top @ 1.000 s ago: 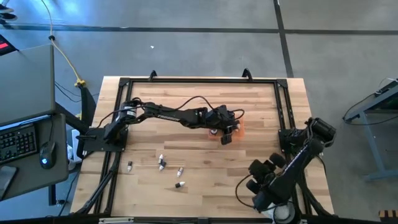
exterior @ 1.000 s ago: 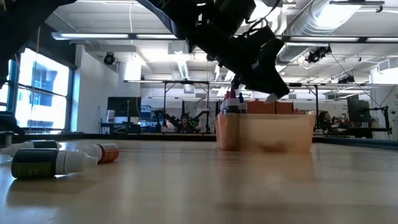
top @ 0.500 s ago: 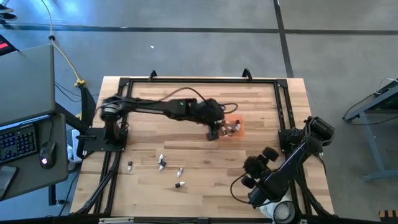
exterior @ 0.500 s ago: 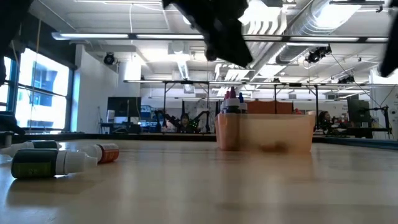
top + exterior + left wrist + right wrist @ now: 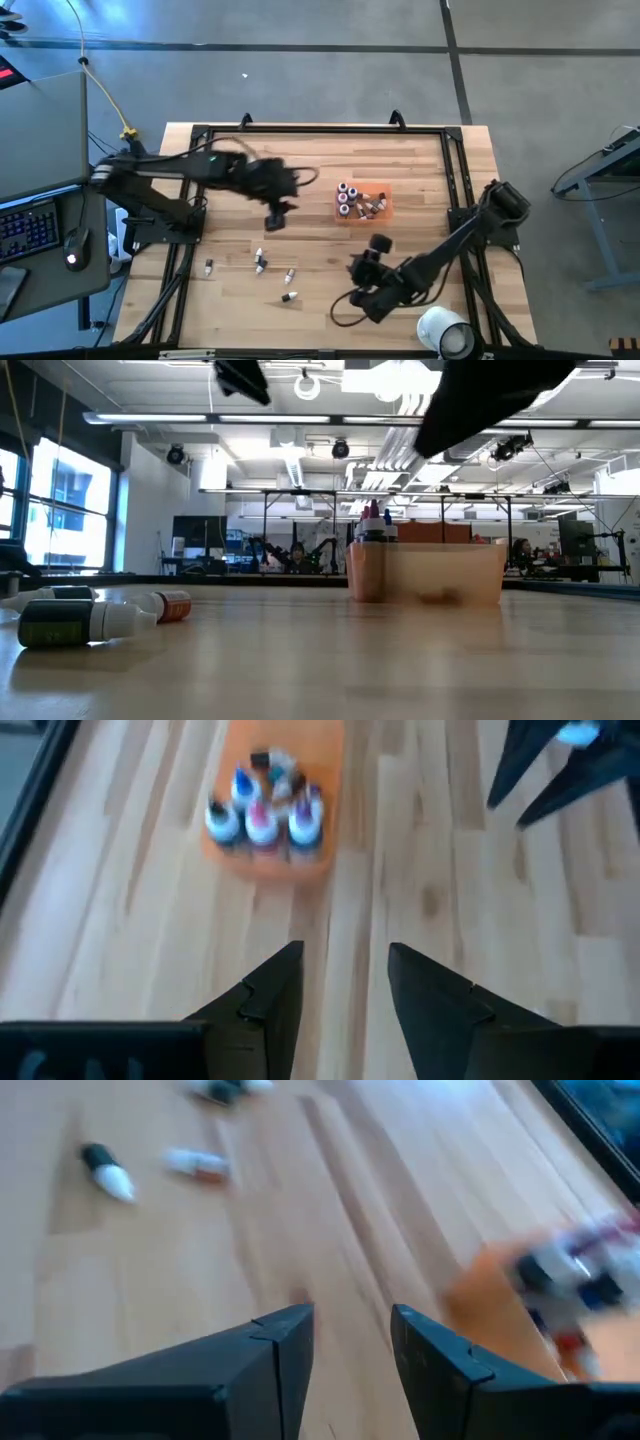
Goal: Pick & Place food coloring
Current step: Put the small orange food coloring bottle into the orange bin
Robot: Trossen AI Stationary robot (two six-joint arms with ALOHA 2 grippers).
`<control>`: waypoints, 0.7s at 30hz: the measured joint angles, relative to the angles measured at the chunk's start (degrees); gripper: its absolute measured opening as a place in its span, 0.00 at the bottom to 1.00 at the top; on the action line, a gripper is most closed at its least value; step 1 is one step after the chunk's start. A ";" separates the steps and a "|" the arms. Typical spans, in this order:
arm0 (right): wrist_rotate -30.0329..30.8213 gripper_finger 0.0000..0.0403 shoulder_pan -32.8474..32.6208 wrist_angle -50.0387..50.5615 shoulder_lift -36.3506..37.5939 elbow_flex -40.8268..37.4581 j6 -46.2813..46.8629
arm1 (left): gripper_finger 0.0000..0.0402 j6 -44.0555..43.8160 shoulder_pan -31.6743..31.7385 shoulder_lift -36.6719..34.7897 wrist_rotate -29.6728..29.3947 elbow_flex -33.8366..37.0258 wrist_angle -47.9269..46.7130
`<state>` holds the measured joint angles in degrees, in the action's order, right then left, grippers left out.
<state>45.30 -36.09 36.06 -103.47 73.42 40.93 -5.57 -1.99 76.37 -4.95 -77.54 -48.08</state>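
The orange tray [image 5: 362,204] stands right of the table's middle with several small food coloring bottles [image 5: 262,815] upright in it. More food coloring bottles [image 5: 262,263] lie on their sides on the wood near the left front, also seen in the low view [image 5: 70,622]. My left gripper [image 5: 345,982] hangs open and empty above the table left of the tray [image 5: 275,216]. My right gripper [image 5: 350,1342], open and empty, hovers over the near right part of the table [image 5: 352,287], pointing toward the loose bottles [image 5: 105,1175].
A large white roll [image 5: 445,331] stands at the near right corner beside the right arm. A black frame [image 5: 300,130] runs around the tabletop. Bare wood lies between the tray [image 5: 425,572] and the loose bottles.
My left gripper has risen from just over the tray and drawn back toward the table's left edge, leaving the bottles in the tray in plain sight. My right gripper has swung from the near right corner toward the table's middle, turning its wrist and uncovering the white roll.
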 joint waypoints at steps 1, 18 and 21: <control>-0.95 0.32 0.65 -4.89 -0.01 -1.31 -3.45 | 0.36 -1.41 -0.61 -2.61 -1.05 3.52 0.44; -38.43 0.32 15.34 -71.78 -13.49 -8.64 -35.94 | 0.36 -17.76 -10.54 -27.64 -8.29 38.45 18.12; -40.57 0.32 15.32 -68.66 -16.79 -3.09 -40.99 | 0.36 -17.54 -10.50 -28.25 -8.69 38.23 19.06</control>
<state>4.73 -20.78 -32.60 -120.26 70.33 -0.06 -23.11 -12.49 48.12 -13.64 -39.31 -29.02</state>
